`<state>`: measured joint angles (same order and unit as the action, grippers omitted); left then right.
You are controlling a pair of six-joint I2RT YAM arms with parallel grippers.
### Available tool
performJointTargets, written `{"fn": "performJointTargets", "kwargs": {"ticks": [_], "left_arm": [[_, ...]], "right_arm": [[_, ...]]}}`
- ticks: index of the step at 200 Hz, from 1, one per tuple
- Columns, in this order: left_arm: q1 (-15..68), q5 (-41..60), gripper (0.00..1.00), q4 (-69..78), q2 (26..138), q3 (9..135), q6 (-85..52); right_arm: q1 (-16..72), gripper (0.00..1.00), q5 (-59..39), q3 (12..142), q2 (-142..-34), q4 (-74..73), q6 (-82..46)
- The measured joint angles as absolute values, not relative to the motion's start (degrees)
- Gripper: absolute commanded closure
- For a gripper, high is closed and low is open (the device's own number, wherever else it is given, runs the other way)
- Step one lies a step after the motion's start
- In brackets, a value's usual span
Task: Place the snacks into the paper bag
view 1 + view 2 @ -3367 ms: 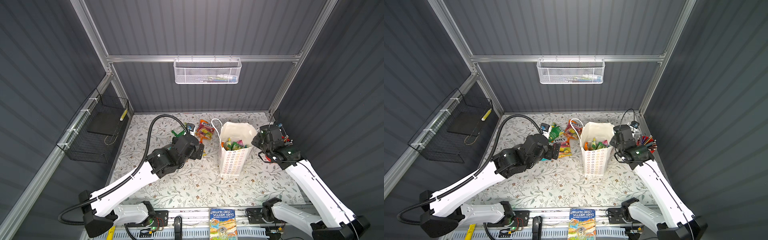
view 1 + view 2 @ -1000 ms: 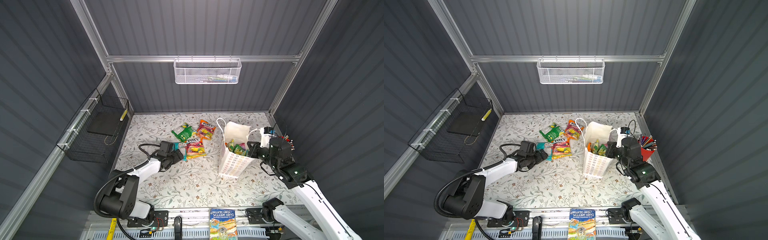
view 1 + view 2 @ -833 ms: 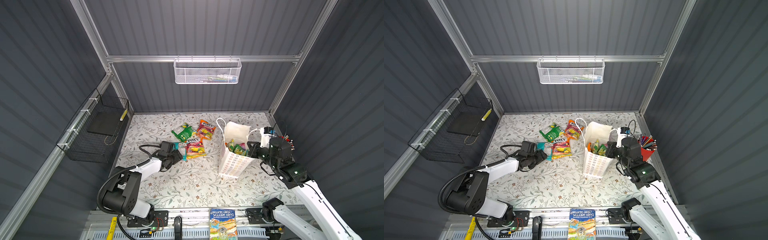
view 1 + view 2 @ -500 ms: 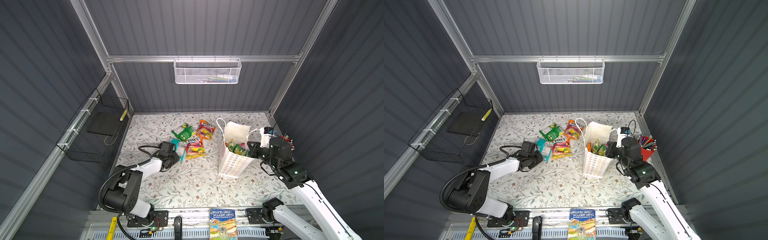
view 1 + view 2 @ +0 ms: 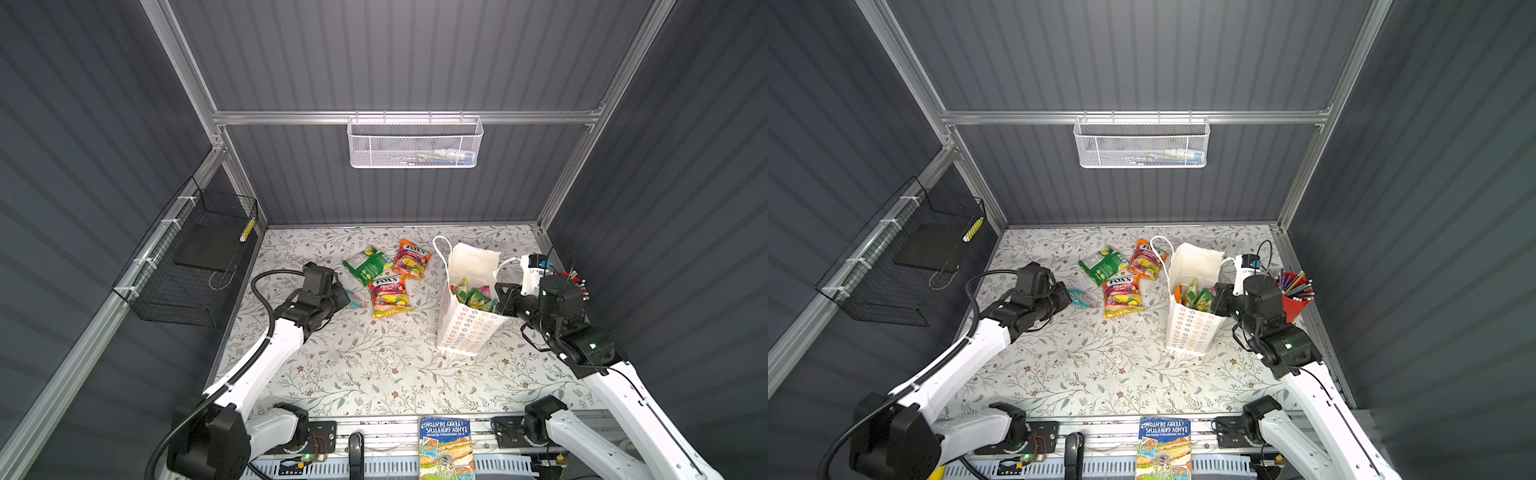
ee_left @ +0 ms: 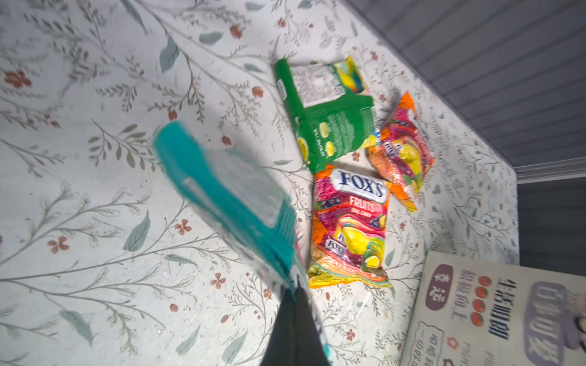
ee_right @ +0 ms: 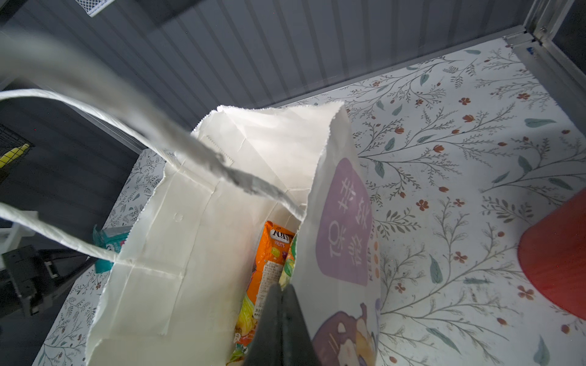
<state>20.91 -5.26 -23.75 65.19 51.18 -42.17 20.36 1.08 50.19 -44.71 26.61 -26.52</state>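
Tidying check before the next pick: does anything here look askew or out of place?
The paper bag looks pulled askew, its rim pinched by the right gripper. The illustrated book lies off the front edge of the floral tabletop.

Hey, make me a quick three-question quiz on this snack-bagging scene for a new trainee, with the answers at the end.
1. True or false: the right gripper is pinching the rim of the paper bag.
2. How many snack packets lie loose on the table, outside the bag and ungripped? A) one B) three C) six
3. Fill in the colour: the left gripper is shut on a ____ packet.
Key: 1 true. 2 B: the green packet and two orange FOX'S packets. 3 teal: the teal packet hangs from its jaws.
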Motion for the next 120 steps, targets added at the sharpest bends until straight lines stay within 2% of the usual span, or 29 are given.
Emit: {"fn": "performJointTargets", "kwargs": {"ticks": [76, 80, 89, 101, 112, 120], "left_arm": [[21.34, -1.61, 1.0, -32.91, 62.48, 71.13, -35.99], [21.43, -1.45, 0.89, -33.1, 62.74, 72.12, -35.73], [21.63, -1.5, 0.55, -33.5, 63.7, 73.65, -34.72], [21.71, -1.63, 0.24, -34.06, 64.97, 74.32, -34.15], [21.71, -1.96, 0.02, -34.83, 66.41, 73.65, -33.76], [21.71, -2.24, 0.0, -34.76, 67.18, 71.66, -33.58]], "right_arm": [[20.36, 1.0, 1.3, 50.19, -44.58, 26.61, -26.5], [20.36, 1.0, 1.3, 50.19, -44.58, 26.61, -26.5], [20.36, 1.0, 1.28, 50.19, -44.58, 26.61, -26.5], [20.36, 1.0, 1.28, 50.19, -44.58, 26.61, -26.5], [20.36, 1.0, 1.28, 50.19, -44.51, 26.61, -26.48], [20.36, 1.0, 1.3, 50.17, -44.42, 26.63, -26.48]]}}
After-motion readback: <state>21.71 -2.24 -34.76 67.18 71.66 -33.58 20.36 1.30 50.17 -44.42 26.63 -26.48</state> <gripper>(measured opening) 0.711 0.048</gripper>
